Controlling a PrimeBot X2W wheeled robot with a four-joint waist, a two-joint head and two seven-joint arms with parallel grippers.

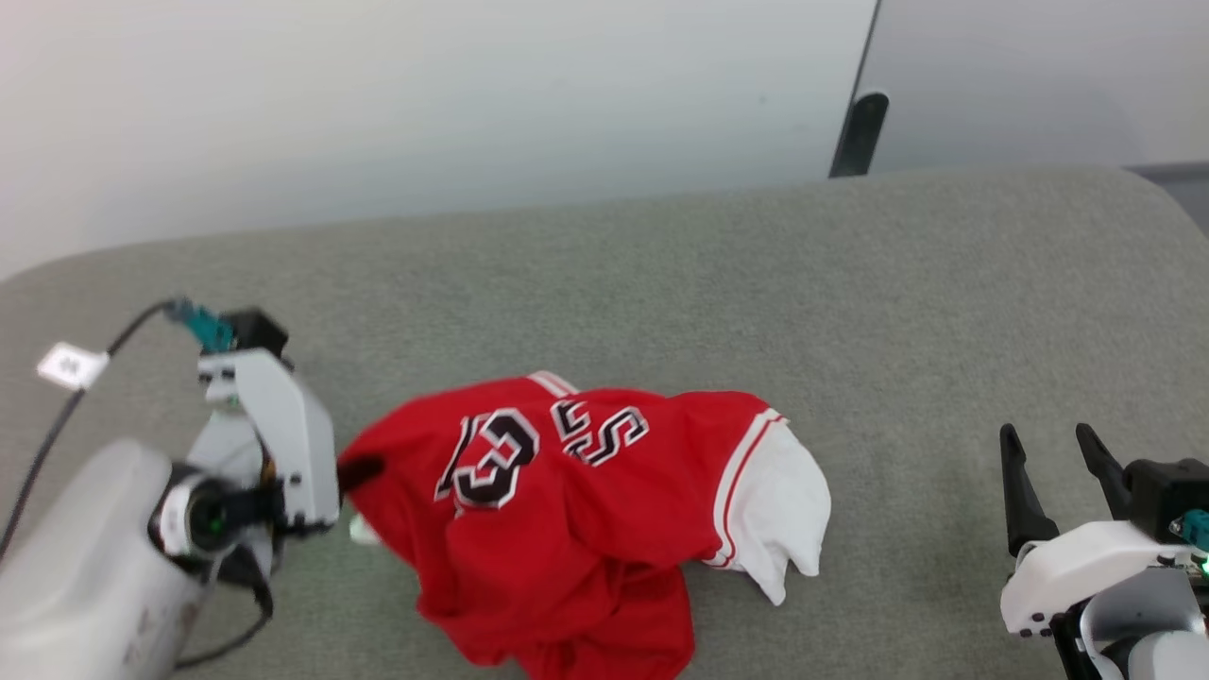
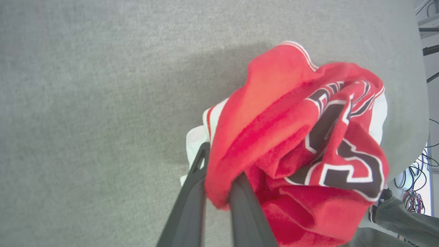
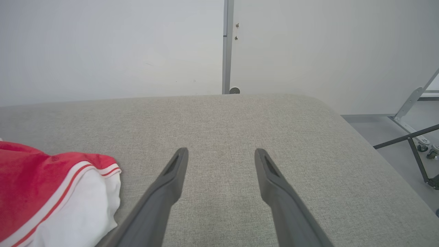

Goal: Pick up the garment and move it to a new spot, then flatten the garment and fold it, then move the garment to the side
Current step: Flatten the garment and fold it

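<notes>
**Item:** crumpled bright red sports jersey (image 1: 567,510) with white sleeve panels and red-white striped trim.

**Position:** near the front edge of the table, between the two arms.

**Hidden or cut off:**
- The lower folds of the jersey run off the bottom of the head view, so its full outline cannot be made out.
- The white sleeve (image 3: 79,212) is partly cropped in the right wrist view.
- In the head view the left gripper (image 2: 222,161) sits mostly behind its own pale wrist housing, and one dark tip meets the cloth's left edge.

**Lettering:** block characters, black outlined in white. A "3" and an "S" can be read; the rest are folded in. The white tag (image 1: 71,365) on the black cable (image 1: 47,425) has print too small to read.

**End effectors:**
- The left gripper is closed narrowly, with a fold of red fabric pinched between its fingers (image 2: 192,202).
- The right gripper (image 1: 1048,436) has its jaws spread wide and holds nothing. It is well apart from the jersey, to its right.

**Surface:** grey-green table (image 1: 756,283) covered in woven fabric, with rounded corners.

**Room:** pale, plain wall panels (image 3: 103,44) with a dark vertical post (image 1: 858,132) at their join. A metal frame on castors (image 3: 418,137) stands on the grey floor.
</notes>
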